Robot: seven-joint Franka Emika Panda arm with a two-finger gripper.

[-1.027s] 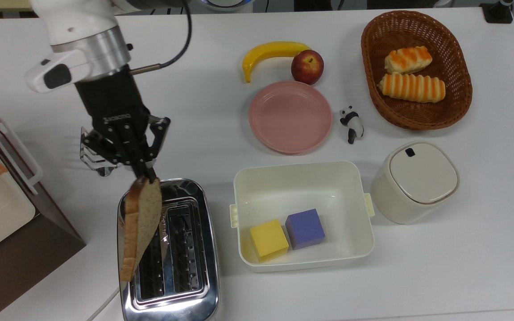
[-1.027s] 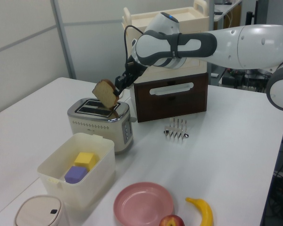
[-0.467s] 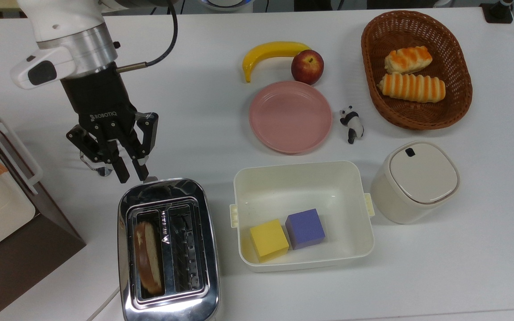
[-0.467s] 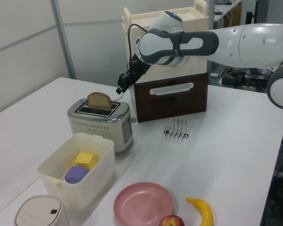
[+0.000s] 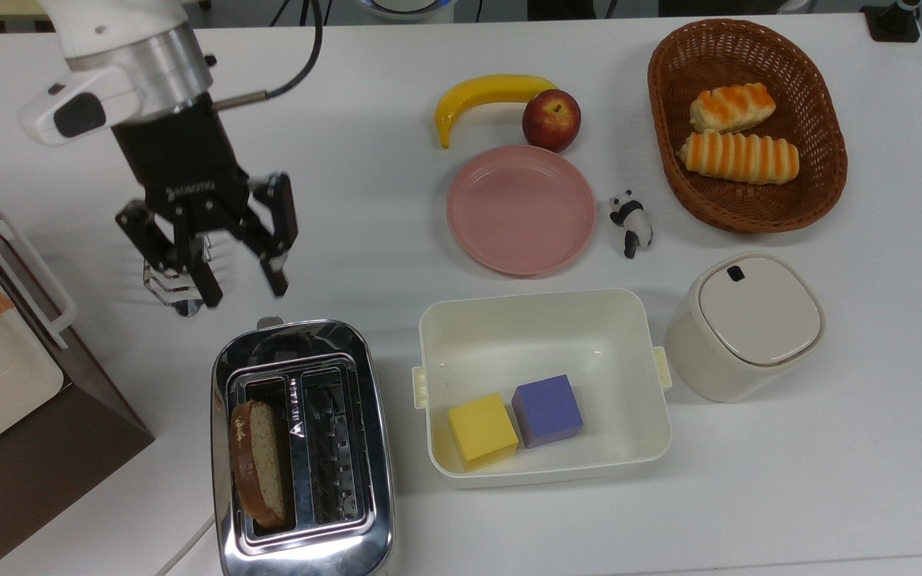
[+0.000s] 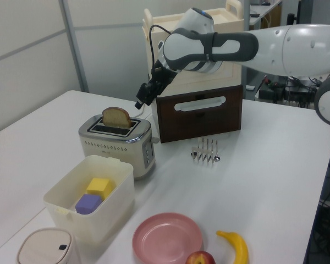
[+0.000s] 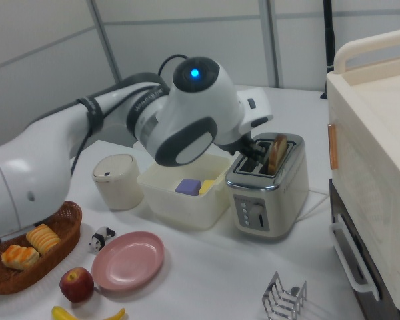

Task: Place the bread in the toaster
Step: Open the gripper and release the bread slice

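Note:
The bread, a speckled light-brown slice with a darker crust, stands on edge in one slot of the chrome toaster, its rounded top poking out above the slot. It fills the slot on the top view's left; the other slot is dark and bare. My gripper hangs open above the table just beyond the toaster's far end, apart from the bread, nothing between its fingers.
A white tub with a yellow and a purple cube sits beside the toaster. A pink plate, banana, apple, panda figure, roll basket, lidded bin, wire rack and brown cabinet stand around.
A few seconds ago I held the slice tilted over the toaster. It dropped into the slot, my fingers opened wider, and the gripper pulled up and away from the toaster.

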